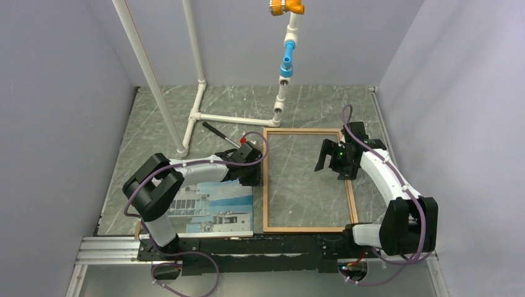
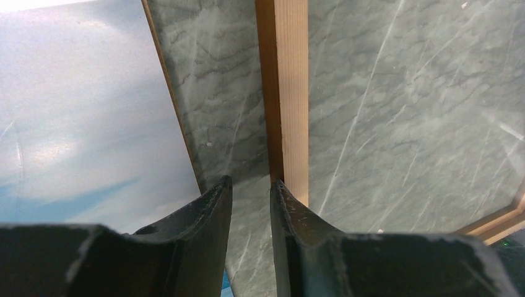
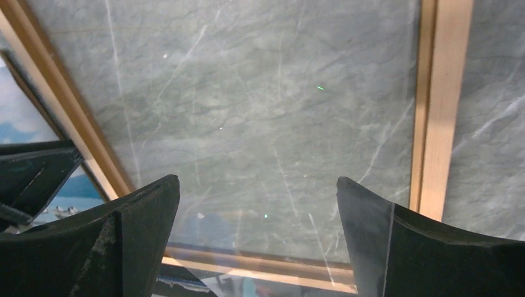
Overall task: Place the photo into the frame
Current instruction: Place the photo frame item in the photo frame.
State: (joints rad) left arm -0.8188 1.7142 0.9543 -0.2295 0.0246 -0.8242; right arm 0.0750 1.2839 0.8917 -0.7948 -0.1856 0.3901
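Where the two arm bases sit along the bottom edge of the overhead view, the photo [image 1: 213, 213] lies flat and picture side up at the lower left, showing a white building under blue sky. Its upper part is hidden beneath the left arm. Immediately to its right, with a thin strip of grey marbled table [image 1: 235, 105] between them, the frame [image 1: 309, 229] lies flat in the centre of the view, long sides running up the picture. Only marble shows inside its orange-brown rails, so the photo is outside the frame. The left tool [image 2: 251, 182] hangs low over that strip, about halfway up the frame's left rail. Its dark fingers [image 2: 210, 204] are parted by a narrow gap with nothing between them, and the right-hand tip overlaps the rail in the wrist view. The right tool [image 1: 322, 158] reaches in from the right, above the frame's upper right area. Its jaws are spread wide and grip nothing, with bare marble below them. Farthest back, at the upper left, a white pipe stand [image 1: 201, 80] rises from the table.
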